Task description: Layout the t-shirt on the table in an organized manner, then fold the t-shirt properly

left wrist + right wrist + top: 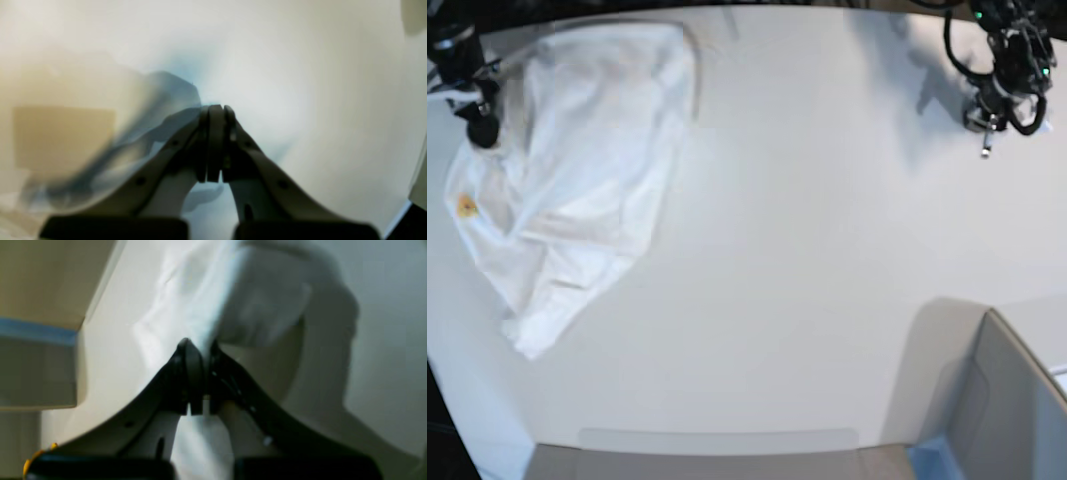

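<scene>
R end effector: jaws pinched narrow on a fold of the t-shirt, white cloth bunched right at the tips in the right wrist view and trailing back between the fingers. In the base view it sits at the far left corner of the worktop, gripping the shirt near its upper edge; probably a corner or shoulder hold, so the cloth can be dragged or lifted to spread.

L end effector: jaws fully together, nothing between them as far as the blurred left wrist view shows. In the base view it hangs over the far right of the worktop, well apart from the shirt, so it isn't helping w/ the cloth now.

Shirt itself: crumpled heap at the left side of the worktop, print side not showing, small yellow-orange label visible near its left edge, lower end tapering to a point. Not laid out yet; the layout step is barely begun. A grey box corner sits bottom right, clear of the work.
</scene>
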`<state>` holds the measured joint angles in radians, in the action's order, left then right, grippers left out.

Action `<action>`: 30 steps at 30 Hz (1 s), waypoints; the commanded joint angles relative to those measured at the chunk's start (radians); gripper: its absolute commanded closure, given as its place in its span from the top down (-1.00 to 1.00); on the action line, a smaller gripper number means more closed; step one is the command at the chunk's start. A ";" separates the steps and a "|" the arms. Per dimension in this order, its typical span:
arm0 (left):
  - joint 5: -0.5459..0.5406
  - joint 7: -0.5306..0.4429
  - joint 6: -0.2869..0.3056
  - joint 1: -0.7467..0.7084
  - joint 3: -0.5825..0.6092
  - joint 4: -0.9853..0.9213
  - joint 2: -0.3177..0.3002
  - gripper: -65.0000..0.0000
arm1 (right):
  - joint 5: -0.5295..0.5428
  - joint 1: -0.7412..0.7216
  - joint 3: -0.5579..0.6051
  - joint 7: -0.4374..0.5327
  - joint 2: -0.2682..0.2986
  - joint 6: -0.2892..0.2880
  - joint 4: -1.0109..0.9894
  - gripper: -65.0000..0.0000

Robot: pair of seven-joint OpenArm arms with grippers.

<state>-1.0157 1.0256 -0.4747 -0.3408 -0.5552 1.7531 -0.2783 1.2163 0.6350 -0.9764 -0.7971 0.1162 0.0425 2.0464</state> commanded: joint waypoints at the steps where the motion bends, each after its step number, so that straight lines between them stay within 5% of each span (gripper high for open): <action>1: -0.005 0.002 0.001 0.004 -0.007 0.017 -0.022 -1.00 | 0.018 0.004 -0.008 0.028 0.030 -0.011 0.018 -1.00; 5: -0.009 0.008 0.055 0.004 0.004 0.020 -0.023 -1.00 | -0.034 0.006 0.026 0.026 0.030 -0.011 0.018 -1.00; 9: -0.022 0.120 0.235 -0.004 0.030 0.074 -0.012 -1.00 | -0.145 0.006 0.083 0.026 0.023 -0.011 0.018 -1.00; 13: -0.154 0.215 0.466 -0.031 0.125 0.215 0.007 -1.00 | -0.267 -0.034 0.139 0.026 0.018 -0.011 0.017 -1.00; 16: -0.243 0.238 0.563 -0.024 0.260 0.255 0.007 -1.00 | -0.338 -0.077 0.147 0.026 -0.016 -0.010 0.017 -1.00; 21: -0.262 0.230 0.537 0.121 0.614 0.253 0.017 -0.98 | -0.474 -0.139 0.146 0.026 -0.042 0.066 0.010 -1.00; 27: -0.101 0.229 0.213 0.204 0.846 0.253 0.069 -0.50 | -0.505 -0.137 0.146 0.028 -0.037 0.079 0.009 -1.00; 30: -0.091 0.233 0.190 0.231 0.889 0.247 0.070 -0.49 | -0.508 -0.125 0.155 0.026 -0.025 0.078 0.009 -1.00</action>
<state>-1.0729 1.2369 -0.2771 -0.1341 0.3325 1.9816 -0.2176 0.7029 0.5076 -0.8227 -0.7887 0.0784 0.1310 2.0411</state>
